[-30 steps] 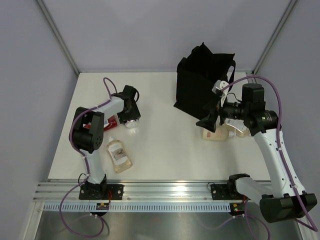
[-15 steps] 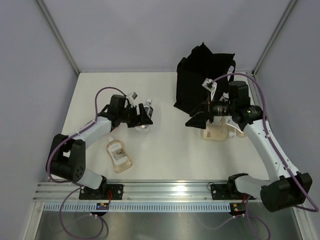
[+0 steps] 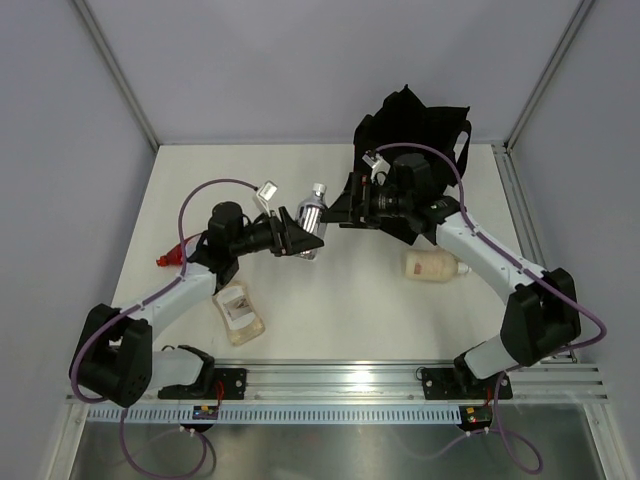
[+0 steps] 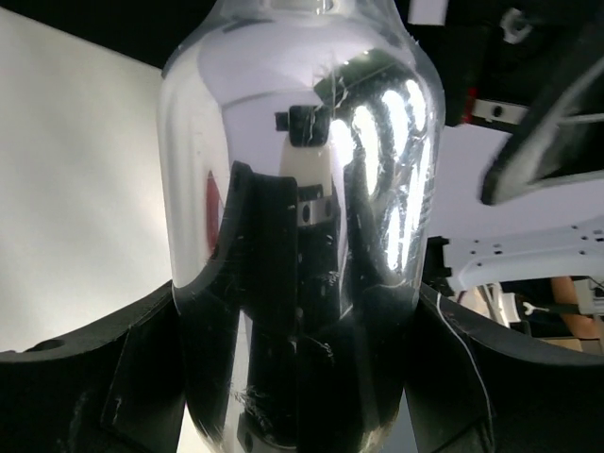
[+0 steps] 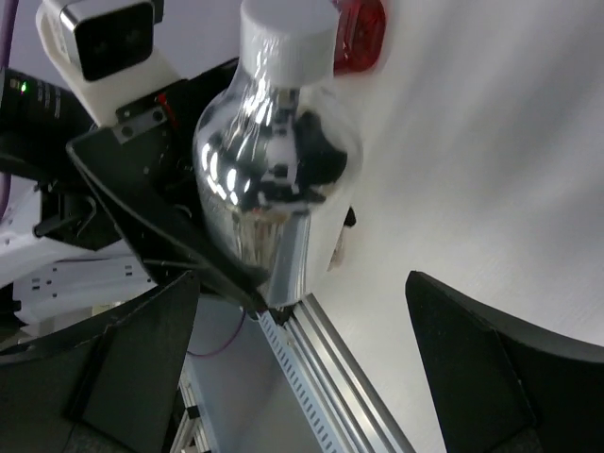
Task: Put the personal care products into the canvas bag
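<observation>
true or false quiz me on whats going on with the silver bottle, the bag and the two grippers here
1. The left gripper is shut on the silver bottle. True.
2. The silver bottle is inside the black bag. False: it is held over the table, left of the bag.
3. The right gripper is open and holds nothing. True.
4. The beige bottle stands upright. False: it lies on its side on the table.

Left gripper jaws clamped, right gripper jaws wide, tips facing
</observation>
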Available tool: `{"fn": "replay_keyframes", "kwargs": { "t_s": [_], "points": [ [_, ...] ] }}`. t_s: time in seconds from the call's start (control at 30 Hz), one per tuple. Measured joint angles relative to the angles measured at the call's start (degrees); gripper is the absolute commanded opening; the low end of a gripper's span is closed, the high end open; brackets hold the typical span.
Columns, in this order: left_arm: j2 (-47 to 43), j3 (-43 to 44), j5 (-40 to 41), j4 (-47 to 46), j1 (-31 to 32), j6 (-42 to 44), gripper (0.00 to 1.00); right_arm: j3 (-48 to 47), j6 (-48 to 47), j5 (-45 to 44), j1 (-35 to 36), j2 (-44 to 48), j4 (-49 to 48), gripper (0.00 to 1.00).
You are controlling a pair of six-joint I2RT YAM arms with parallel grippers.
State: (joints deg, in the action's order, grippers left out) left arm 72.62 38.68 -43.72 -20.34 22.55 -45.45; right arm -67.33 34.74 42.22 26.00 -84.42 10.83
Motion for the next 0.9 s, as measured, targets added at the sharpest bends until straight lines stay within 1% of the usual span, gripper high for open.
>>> {"fn": "replay_keyframes", "kwargs": {
  "t_s": [0.1,0.23,0.27,0.37,0.4,0.47,0.5,0.53,0.6,0.63,0.67,0.73,0.77,0.83,0.9],
  "points": [
    [-1.09,-0.85,-0.24,-2.43,0.55,-2.93,0.00,-2.32,2.67,-2.19,2.62,-2.82,-2.43,1.00],
    [-1.92,-1.36,-0.20,-5.09,2.16,-5.60,0.00,-4.24,4.79,-2.54,6.56,-4.83,-5.07,1.00],
    [-2.08,-1.40,-0.22,-5.31,2.60,-5.88,0.00,-4.70,4.96,-2.69,7.26,-5.29,-5.31,0.98],
    [-2.60,-1.77,-0.20,-6.45,3.15,-6.93,0.00,-5.11,5.92,-2.58,7.82,-6.40,-6.60,0.78],
    [-2.78,-1.77,-0.09,-6.47,3.21,-7.13,0.00,-5.11,6.47,-2.32,7.82,-6.80,-7.13,0.60],
    [-2.93,-1.79,0.35,-6.43,3.04,-7.72,0.01,-5.05,7.04,-2.14,7.78,-7.19,-8.28,0.42],
    [-3.02,-1.79,0.59,-6.47,3.02,-7.85,0.04,-4.98,7.34,-2.08,7.76,-7.26,-8.81,0.24],
    [-3.13,-1.81,0.79,-6.60,3.02,-7.96,0.15,-4.98,7.41,-2.03,7.76,-7.26,-9.03,0.16],
    [-3.41,-2.05,1.25,-6.97,3.02,-8.00,0.32,-4.98,7.26,-1.84,7.76,-7.26,-9.57,0.00],
    [-3.67,-2.36,1.53,-7.23,3.06,-8.04,0.59,-4.98,7.02,-1.64,7.76,-7.26,-9.70,0.00],
    [-3.93,-2.60,1.73,-7.39,3.15,-8.02,0.70,-4.98,6.62,-1.33,7.76,-7.26,-9.75,0.00],
    [-4.42,-2.73,1.99,-7.08,3.39,-7.74,0.87,-4.98,5.73,-0.31,7.76,-7.26,-9.77,0.00],
    [-4.79,-2.73,2.03,-6.58,3.48,-7.39,0.99,-5.01,5.01,0.55,7.65,-7.23,-10.03,0.00],
    [-6.23,-2.69,1.90,-6.21,3.58,-6.43,0.99,-5.01,3.10,2.89,7.30,-7.19,-10.16,0.00],
    [-8.33,-2.36,1.92,-3.69,3.72,-4.24,0.99,-5.09,2.01,6.08,6.45,-7.13,-10.25,0.00]
  ]
}}
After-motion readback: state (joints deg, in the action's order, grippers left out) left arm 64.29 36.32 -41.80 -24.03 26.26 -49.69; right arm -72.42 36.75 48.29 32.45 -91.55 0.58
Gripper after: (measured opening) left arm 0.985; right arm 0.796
